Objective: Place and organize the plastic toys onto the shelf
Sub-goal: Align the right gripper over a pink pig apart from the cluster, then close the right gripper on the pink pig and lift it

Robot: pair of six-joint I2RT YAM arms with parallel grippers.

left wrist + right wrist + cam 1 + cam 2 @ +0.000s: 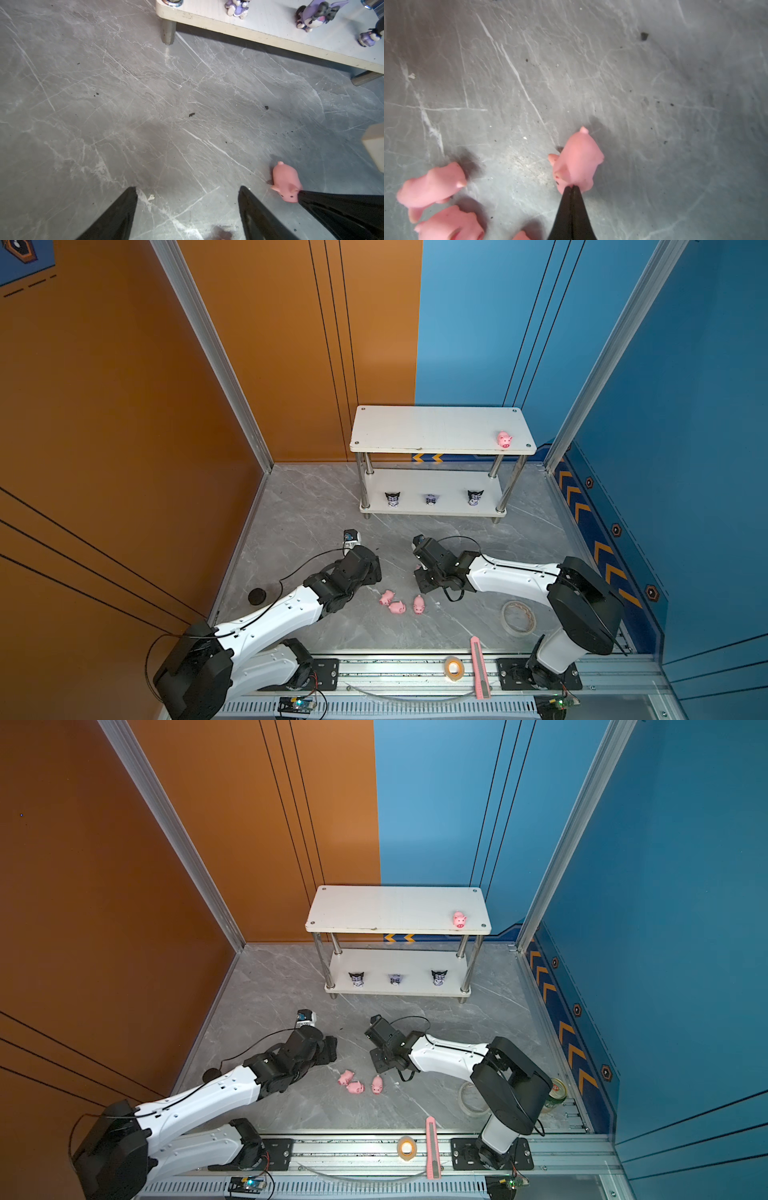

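left gripper [187,188] held spread over bare table [104,104], right gripper [572,187] pressed together with tips touching a pink pig [577,160], three loose pigs [397,607] grouped at lower centre of both top views, another pig [504,440] set on the shelf [415,427] top at right, three figurines [432,499] lined along its lower board

Shelf [436,450]: back of the tabletop [307,514], right of centre.
Top board [432,427]: one pig [504,440], near the right front corner.
Lower board [432,483]: three figurines [432,499] in a row.
Before the shelf: three pigs [397,607] clustered mid-tabletop.
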